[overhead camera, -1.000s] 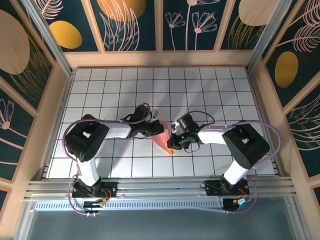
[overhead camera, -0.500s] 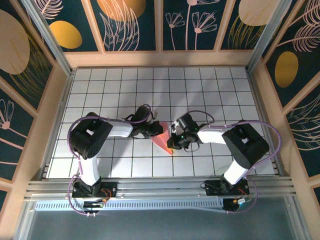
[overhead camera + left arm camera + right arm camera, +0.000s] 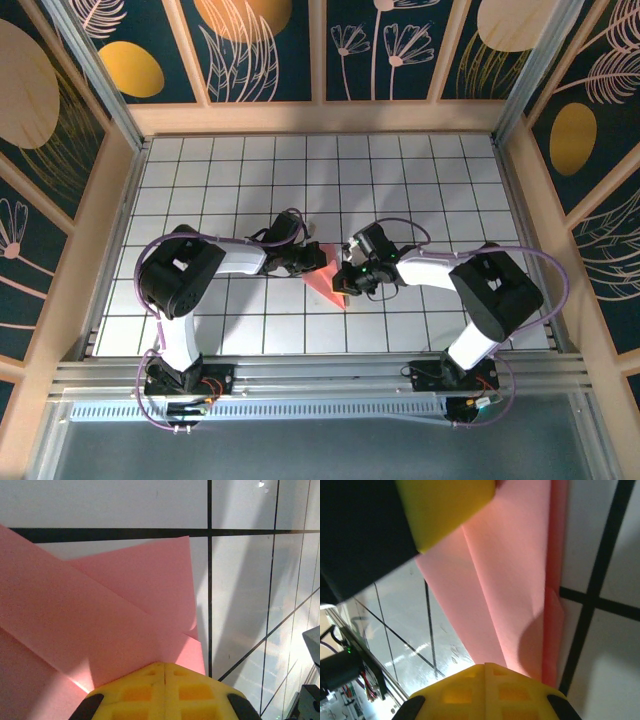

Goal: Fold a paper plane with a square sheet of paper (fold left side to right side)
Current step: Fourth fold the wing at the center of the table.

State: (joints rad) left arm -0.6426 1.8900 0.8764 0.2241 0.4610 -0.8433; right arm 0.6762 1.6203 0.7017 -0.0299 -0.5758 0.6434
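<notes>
The square sheet of paper (image 3: 325,286) lies folded into a narrow salmon-pink pointed shape at the middle of the table, its point toward the near edge. In the left wrist view its layered flaps and creases (image 3: 105,610) spread out ahead of my left gripper (image 3: 165,666), whose yellow tips are shut together and rest on the paper. My right gripper (image 3: 485,666) is also shut, its tips on the paper's long folded band (image 3: 512,580). From above, the left gripper (image 3: 316,262) sits at the paper's far left edge and the right gripper (image 3: 342,284) at its right edge.
The white grid-tiled table (image 3: 420,180) stretches around the paper, bounded by wooden walls (image 3: 320,118). Both arms reach inward from the near edge. The left gripper's yellow finger (image 3: 445,510) looms close at the right wrist view's top left.
The right gripper has crept slightly away from the near edge along the paper's right side. The left arm's elbow shifted a little. The paper has stayed in place.
</notes>
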